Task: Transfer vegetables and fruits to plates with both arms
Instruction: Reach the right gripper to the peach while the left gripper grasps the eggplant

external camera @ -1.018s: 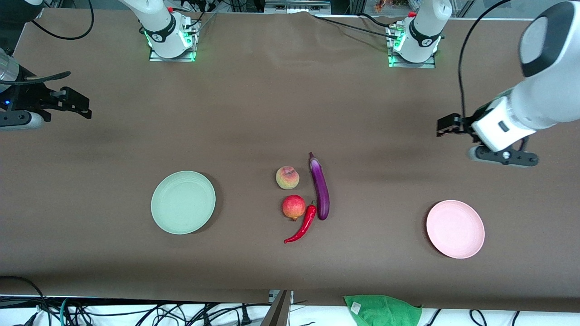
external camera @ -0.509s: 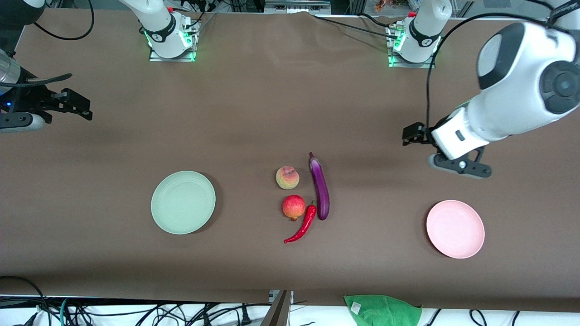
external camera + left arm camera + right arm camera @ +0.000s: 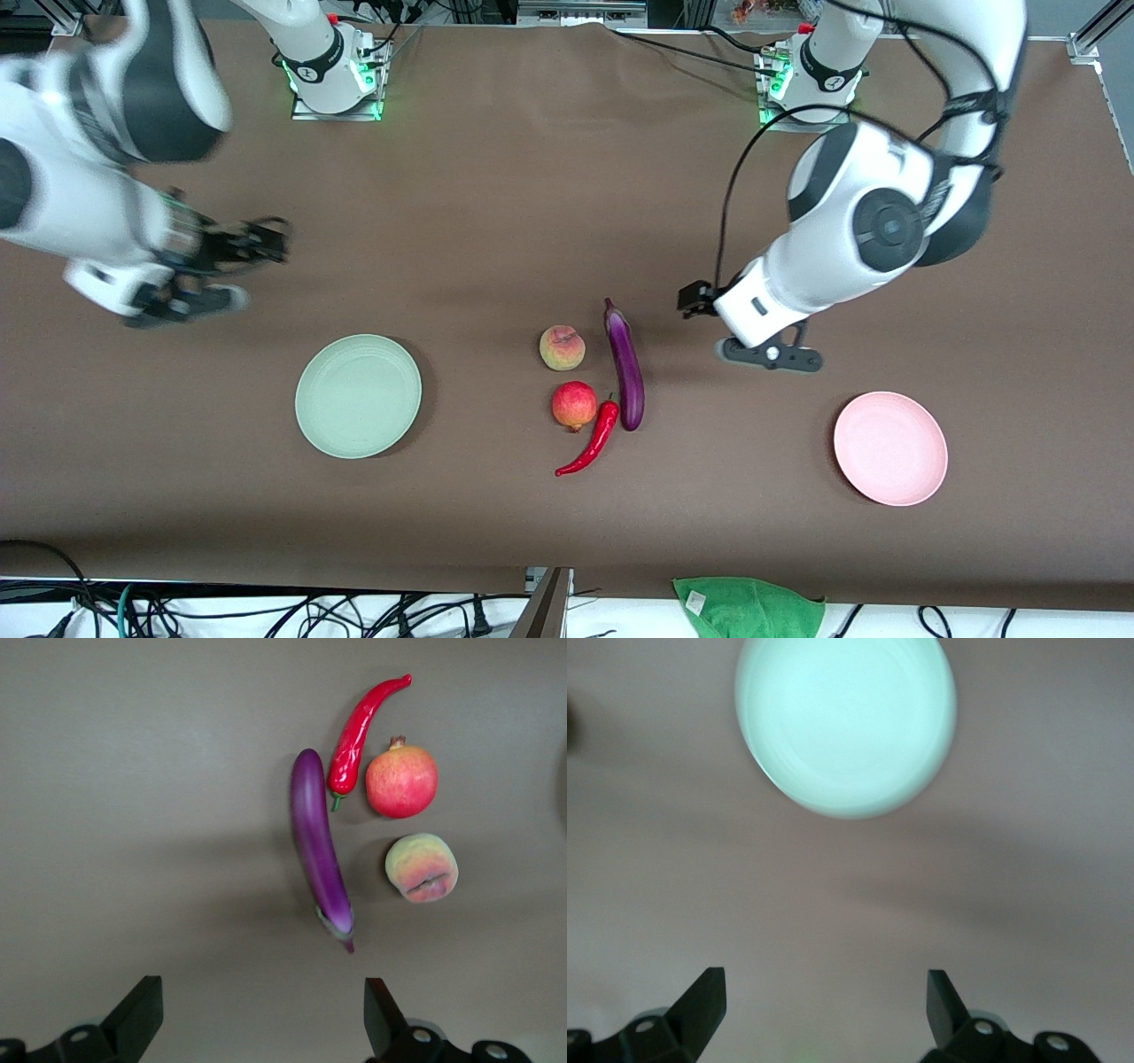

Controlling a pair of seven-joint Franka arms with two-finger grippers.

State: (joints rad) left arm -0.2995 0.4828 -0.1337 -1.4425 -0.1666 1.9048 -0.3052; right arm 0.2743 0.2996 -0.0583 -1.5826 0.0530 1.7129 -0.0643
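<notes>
The purple eggplant (image 3: 625,365) (image 3: 320,849), red chili pepper (image 3: 593,440) (image 3: 357,735), peach (image 3: 562,347) (image 3: 422,867) and pomegranate (image 3: 574,405) (image 3: 401,780) lie together mid-table. The mint green plate (image 3: 358,395) (image 3: 845,723) lies toward the right arm's end, the pink plate (image 3: 889,447) toward the left arm's end. My left gripper (image 3: 695,299) (image 3: 262,1019) is open and empty over bare table beside the eggplant's stem end. My right gripper (image 3: 266,243) (image 3: 824,1010) is open and empty over bare table, not over the green plate.
A bright green cloth (image 3: 749,606) hangs at the table's front edge. Cables lie along that edge and near the arm bases (image 3: 332,66) (image 3: 811,75).
The left arm has swung in from the table's end toward the eggplant. The right arm has swung in from its end toward the green plate. The food and plates have not moved.
</notes>
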